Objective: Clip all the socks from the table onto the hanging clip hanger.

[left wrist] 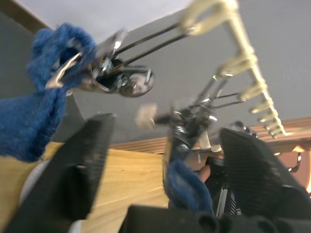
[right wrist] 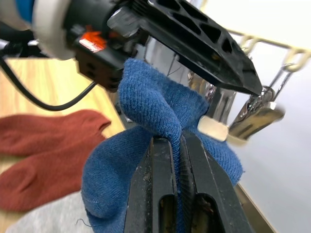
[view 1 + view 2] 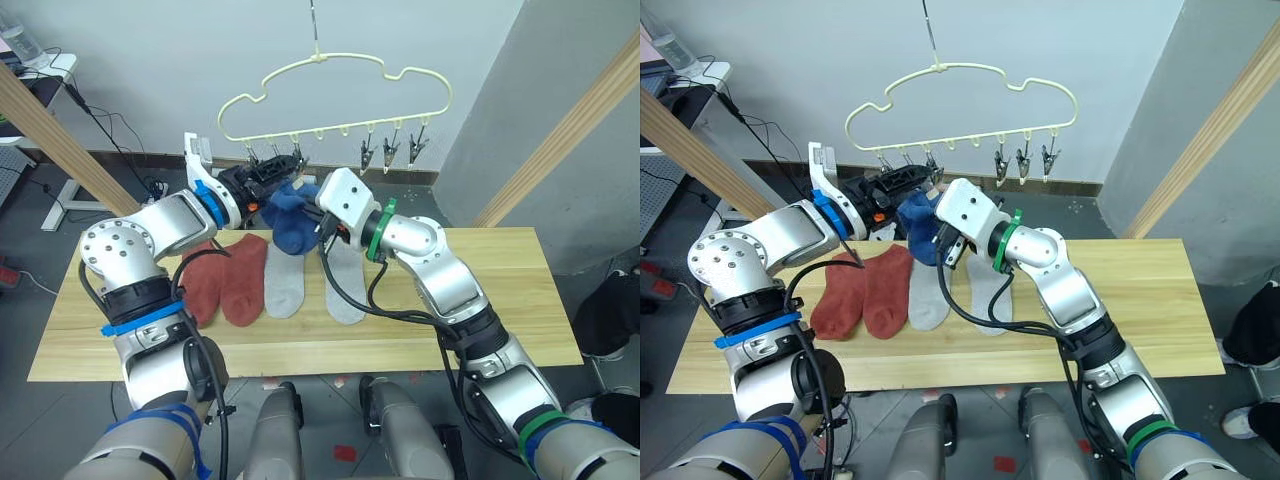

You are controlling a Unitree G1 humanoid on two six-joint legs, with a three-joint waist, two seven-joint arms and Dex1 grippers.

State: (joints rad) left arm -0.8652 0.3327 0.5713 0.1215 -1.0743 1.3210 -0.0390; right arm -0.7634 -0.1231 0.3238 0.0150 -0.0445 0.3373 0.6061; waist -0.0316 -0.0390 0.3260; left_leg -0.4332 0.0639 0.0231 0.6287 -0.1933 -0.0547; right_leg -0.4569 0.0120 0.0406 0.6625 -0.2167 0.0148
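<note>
Both arms reach up and forward over the table (image 3: 480, 330) toward the clip hanger (image 3: 335, 95), which hangs by its hook in front of a pale wall. The right gripper (image 2: 177, 160) has its two black fingers pressed nearly together on a fold of a blue sock (image 3: 292, 222), held bunched just below the hanger's left-hand clips. The left gripper (image 1: 160, 160), raised from the robot's left with the forearm roughly level, has its fingers spread wide on either side of a metal clip (image 1: 187, 128); nothing is clamped between them. The left wrist view shows what the head views cannot: blue fabric hanging at the lower end of that clip, and a neighbouring clip (image 1: 104, 73) with blue fabric at its jaws. Whether these are two socks or folds of one cannot be told. The right wrist view shows the left gripper's black finger crossing just above the held sock. On the table lie two rust-red socks (image 3: 225, 280) side by side and touching, then two light grey socks (image 3: 285, 285) to their right, the second grey one partly hidden by the right forearm. Three empty clips (image 3: 392, 150) hang at the hanger's right end. Slanted wooden beams (image 3: 560, 130) flank the scene; cables (image 3: 120, 135) trail on the floor behind.
</note>
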